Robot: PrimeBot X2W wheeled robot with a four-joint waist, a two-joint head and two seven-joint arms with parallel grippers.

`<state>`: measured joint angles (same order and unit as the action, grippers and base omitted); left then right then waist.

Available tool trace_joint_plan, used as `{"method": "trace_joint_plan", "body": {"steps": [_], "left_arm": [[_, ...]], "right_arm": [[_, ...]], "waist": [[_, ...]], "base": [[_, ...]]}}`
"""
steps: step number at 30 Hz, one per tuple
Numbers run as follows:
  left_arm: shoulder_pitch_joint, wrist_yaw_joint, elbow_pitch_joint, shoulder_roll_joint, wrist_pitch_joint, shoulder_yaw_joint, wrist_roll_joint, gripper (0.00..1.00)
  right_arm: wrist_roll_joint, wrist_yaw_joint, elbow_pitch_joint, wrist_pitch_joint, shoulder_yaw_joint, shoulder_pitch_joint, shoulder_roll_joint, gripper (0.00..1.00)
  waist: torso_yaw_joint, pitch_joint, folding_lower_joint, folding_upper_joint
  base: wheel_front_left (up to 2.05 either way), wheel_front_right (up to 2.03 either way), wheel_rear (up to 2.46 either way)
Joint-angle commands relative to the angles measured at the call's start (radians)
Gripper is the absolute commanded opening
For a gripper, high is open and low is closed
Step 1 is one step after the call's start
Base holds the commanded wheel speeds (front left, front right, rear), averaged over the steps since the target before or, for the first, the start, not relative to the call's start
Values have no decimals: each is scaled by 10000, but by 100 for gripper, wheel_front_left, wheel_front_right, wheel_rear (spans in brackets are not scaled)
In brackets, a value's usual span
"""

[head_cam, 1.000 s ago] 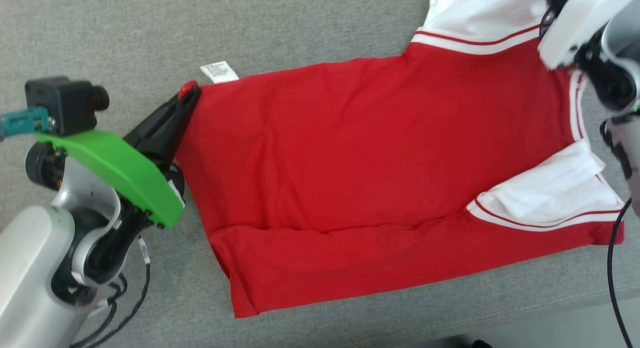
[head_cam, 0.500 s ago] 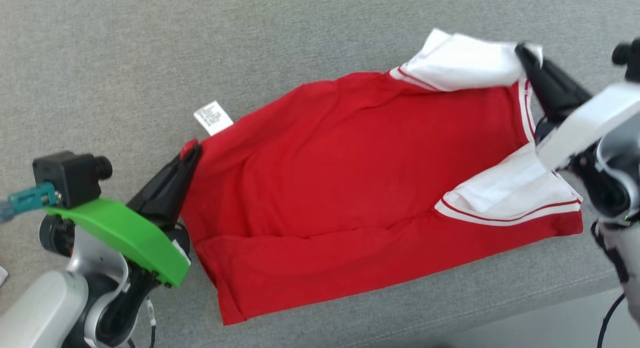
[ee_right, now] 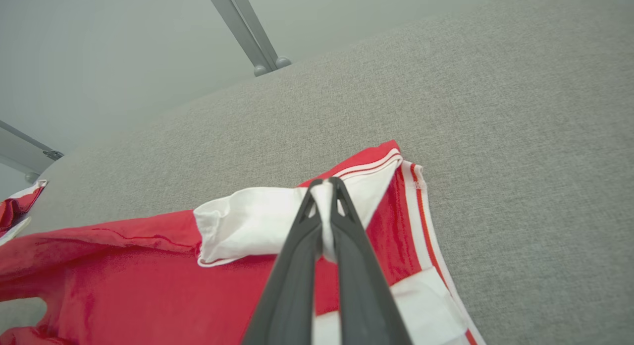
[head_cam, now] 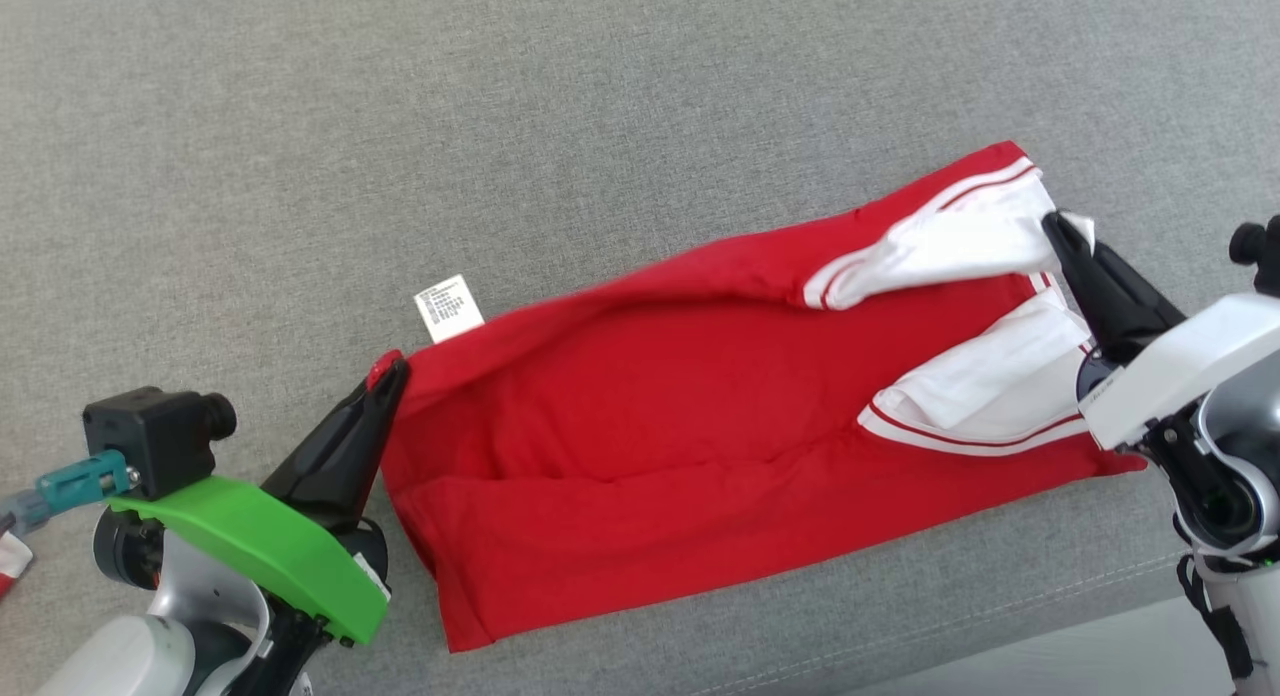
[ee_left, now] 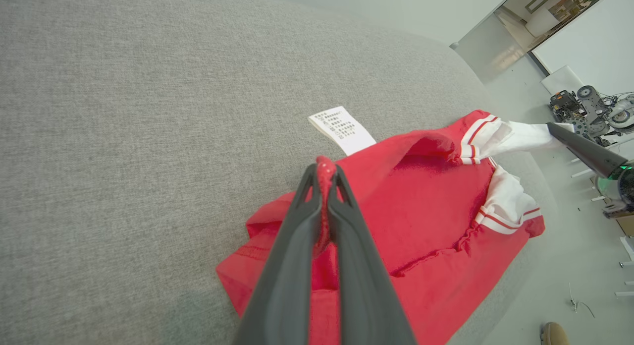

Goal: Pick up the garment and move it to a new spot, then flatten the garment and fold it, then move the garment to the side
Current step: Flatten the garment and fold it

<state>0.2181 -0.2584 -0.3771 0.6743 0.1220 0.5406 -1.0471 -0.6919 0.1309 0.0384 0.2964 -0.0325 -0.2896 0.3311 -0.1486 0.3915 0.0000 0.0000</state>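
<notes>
The garment is a red shirt with white, red-striped sleeves, lying partly folded on the grey cushion. My left gripper is shut on the red hem corner at the shirt's left end; the left wrist view shows red cloth pinched between its fingers. My right gripper is shut on the upper white sleeve; in the right wrist view that sleeve bunches between the tips. The shirt's far edge hangs lifted between both grippers. A white care label sticks out near the left grip.
The cushion's front seam and edge run just below the shirt, with pale floor beyond. Grey metal legs stand past the cushion's far side. Another red and white cloth lies at the cushion's left end in the right wrist view.
The head camera has pulled back, so the whole scene sits lower and smaller. Both grippers have kept their hold, and the shirt's far edge with the upper sleeve has come over toward the near side.
</notes>
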Motion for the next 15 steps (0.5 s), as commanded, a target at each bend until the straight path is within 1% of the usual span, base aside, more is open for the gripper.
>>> {"method": "trace_joint_plan", "body": {"steps": [1, 8, 15], "left_arm": [[-140, 20, 76, 63, -34, 9, 70, 0], [-331, 114, 394, 12, -155, 226, 245, 0], [-508, 36, 281, 115, -130, 265, 262, 0]], "right_arm": [[-48, -4, 68, 56, 104, 235, -71, 0], [22, -4, -151, 97, 305, 586, -352, 0], [0, -4, -252, 193, 395, 566, -461, 0]], "waist": [[29, -55, 0, 0], [-34, -159, 0, 0], [-32, -225, 0, 0]], "base": [[0, 0, 0], [0, 0, 0], [0, 0, 0]]}}
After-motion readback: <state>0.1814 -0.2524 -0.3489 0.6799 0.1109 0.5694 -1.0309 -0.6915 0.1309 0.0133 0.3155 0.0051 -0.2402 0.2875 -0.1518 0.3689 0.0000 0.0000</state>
